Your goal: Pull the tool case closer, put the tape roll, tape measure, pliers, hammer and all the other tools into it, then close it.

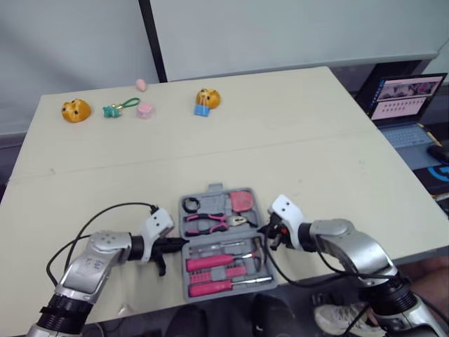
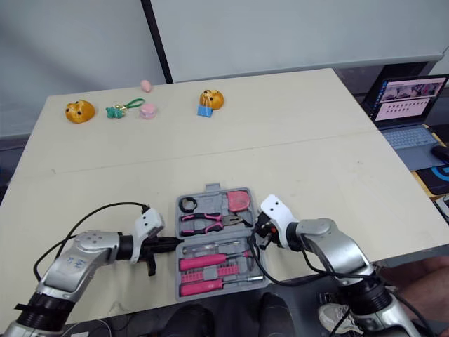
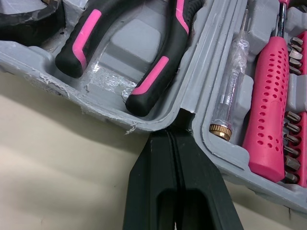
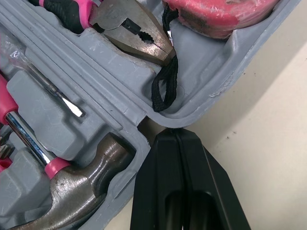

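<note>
eyes: tool case (image 1: 223, 242) open, lower centre, at bench (image 1: 280, 140) front edge; tape roll (image 1: 191, 205), tape measure (image 1: 242, 201), pliers (image 1: 210, 222) seated | left wrist: left hand (image 3: 180, 120) pinched closed, empty, tips at case mid-seam | right wrist: right hand (image 4: 175, 132) likewise closed, near hammer (image 4: 76, 191) | remaining, likely: fold lid over

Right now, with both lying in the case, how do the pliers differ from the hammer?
The pliers lie in the far half of the tool case; the hammer lies in the near half. The pliers have two handles in pink and black; the hammer has one pink handle on a bright steel shaft. Both sit in moulded recesses with their metal heads toward the robot's right.
</note>
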